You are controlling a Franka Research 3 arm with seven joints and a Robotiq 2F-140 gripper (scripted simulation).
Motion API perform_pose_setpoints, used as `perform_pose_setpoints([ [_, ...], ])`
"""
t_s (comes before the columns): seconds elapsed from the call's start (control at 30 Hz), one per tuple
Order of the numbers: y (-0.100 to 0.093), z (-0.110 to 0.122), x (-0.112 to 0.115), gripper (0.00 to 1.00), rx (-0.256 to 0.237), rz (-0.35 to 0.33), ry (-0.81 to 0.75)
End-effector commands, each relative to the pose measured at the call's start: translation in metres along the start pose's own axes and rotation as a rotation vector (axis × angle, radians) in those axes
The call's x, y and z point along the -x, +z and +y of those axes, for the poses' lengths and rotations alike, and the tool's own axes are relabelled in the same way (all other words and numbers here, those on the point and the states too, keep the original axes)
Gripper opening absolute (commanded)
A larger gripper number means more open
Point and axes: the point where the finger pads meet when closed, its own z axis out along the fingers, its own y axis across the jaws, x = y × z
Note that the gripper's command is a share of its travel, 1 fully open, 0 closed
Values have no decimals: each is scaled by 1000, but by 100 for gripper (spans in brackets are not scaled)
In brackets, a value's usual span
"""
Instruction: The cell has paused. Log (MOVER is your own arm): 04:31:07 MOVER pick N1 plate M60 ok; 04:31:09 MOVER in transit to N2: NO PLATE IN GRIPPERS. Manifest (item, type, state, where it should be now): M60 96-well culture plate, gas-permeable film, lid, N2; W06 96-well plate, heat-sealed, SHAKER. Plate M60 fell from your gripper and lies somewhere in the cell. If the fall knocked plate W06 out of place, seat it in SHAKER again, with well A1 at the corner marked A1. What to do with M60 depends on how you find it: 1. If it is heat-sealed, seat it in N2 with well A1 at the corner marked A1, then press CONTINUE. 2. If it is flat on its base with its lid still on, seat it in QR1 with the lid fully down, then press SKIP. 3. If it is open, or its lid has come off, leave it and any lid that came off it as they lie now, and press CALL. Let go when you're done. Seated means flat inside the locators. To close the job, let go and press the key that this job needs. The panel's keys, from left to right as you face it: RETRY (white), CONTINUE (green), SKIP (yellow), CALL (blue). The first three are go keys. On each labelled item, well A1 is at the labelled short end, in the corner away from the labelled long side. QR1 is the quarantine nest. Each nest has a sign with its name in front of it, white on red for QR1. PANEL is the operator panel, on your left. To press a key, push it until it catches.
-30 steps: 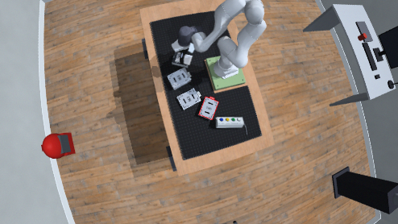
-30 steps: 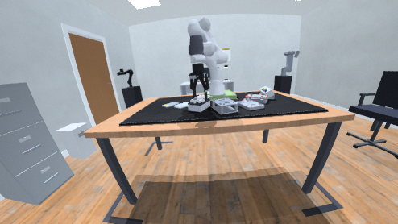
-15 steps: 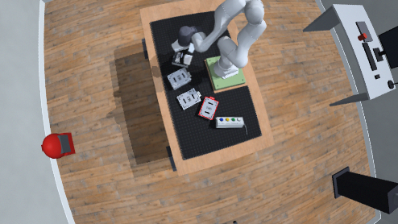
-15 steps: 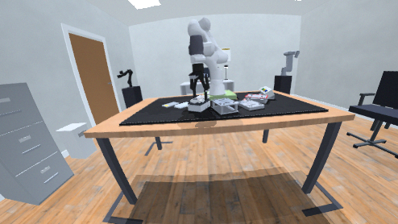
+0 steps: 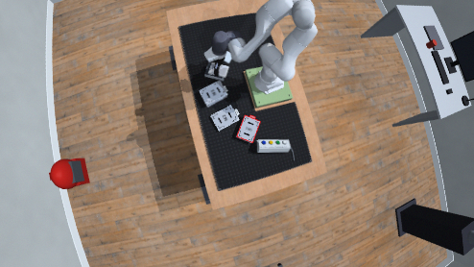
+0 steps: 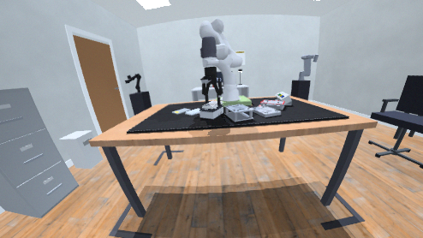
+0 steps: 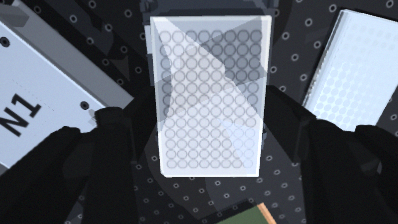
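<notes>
My gripper [image 7: 209, 101] [image 5: 218, 66] [image 6: 211, 96] is shut on a 96-well plate [image 7: 207, 75] with a smooth clear top, gripping its two long sides. It holds the plate low over a dark block [image 7: 210, 7] [image 6: 211, 113] at the far end of the row of nests. I cannot read a label on the plate. A second pale item with a well pattern [image 7: 350, 70] [image 6: 181, 111] lies flat on the black mat beside it. I cannot tell whether it is a plate or a lid. The grey N1 nest [image 7: 35, 90] [image 5: 213, 92] is on the other side.
Further along the row stand another grey nest [image 5: 225, 116], the red-rimmed QR1 nest [image 5: 248, 129] [image 6: 271, 103] and the key panel [image 5: 273, 145] [image 6: 283, 98]. The arm's green base [image 5: 269, 91] [image 7: 250, 215] is close behind the gripper. The black mat [image 5: 249, 168] covers most of the table.
</notes>
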Motion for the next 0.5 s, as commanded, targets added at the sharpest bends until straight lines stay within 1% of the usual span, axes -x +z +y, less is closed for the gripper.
perform_pose_setpoints([
  [0.0, -1, 1, 1, 10, 1, -3, 3],
  [0.47, -9, 1, 1, 10, 1, -3, 3],
])
